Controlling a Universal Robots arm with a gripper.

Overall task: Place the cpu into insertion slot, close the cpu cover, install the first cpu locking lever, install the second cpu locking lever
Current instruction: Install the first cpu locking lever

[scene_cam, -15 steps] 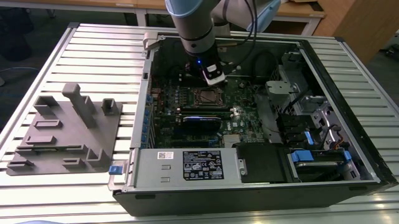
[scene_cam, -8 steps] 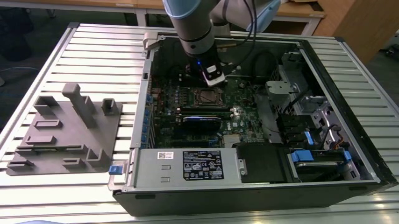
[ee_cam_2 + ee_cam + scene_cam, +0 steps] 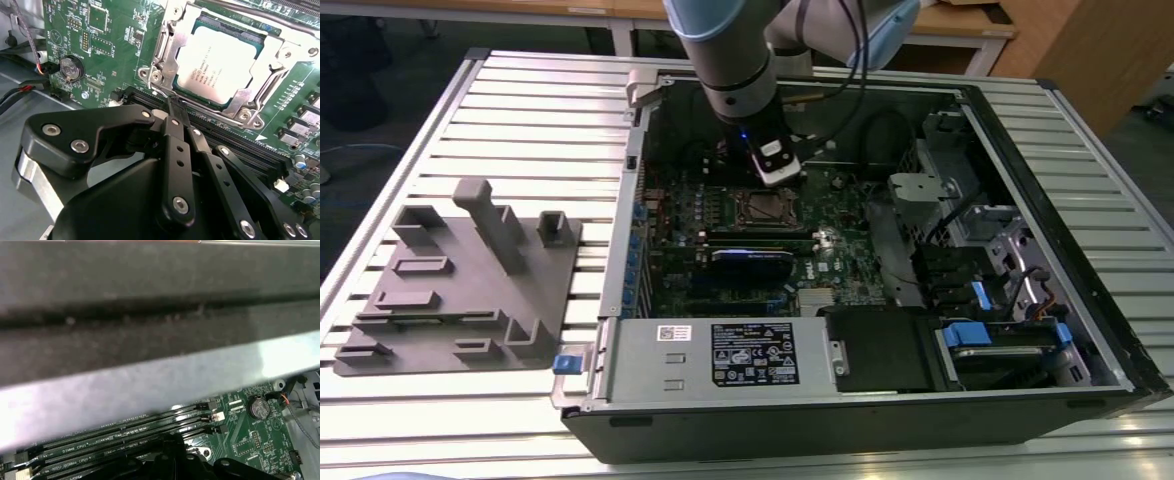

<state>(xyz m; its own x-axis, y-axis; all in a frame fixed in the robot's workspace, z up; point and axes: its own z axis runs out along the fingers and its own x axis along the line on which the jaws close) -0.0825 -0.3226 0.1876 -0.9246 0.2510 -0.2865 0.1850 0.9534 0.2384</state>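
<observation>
Second wrist view has the story: the cpu is already seated in the insertion slot, and the cpu cover lies folded flat over its edges, silver frame around the pale metal top. The gripper sits just beside the socket's near corner, jaws drawn together into a narrow point, apparently clamped on or pressing a thin wire locking lever (the contact itself is too fine to call for certain). Over in the exterior view the arm drops at a slant into the open computer case, gripper hovering just beyond the insertion slot, near the middle of the green motherboard. A grey fixture tray sits on the slatted table to the exterior view's left. My read on handling: that lever is stiff, springy steel wire, light but slippery, best taken near its free end; the chip beneath is fragile, so the force belongs on the lever alone.
</observation>
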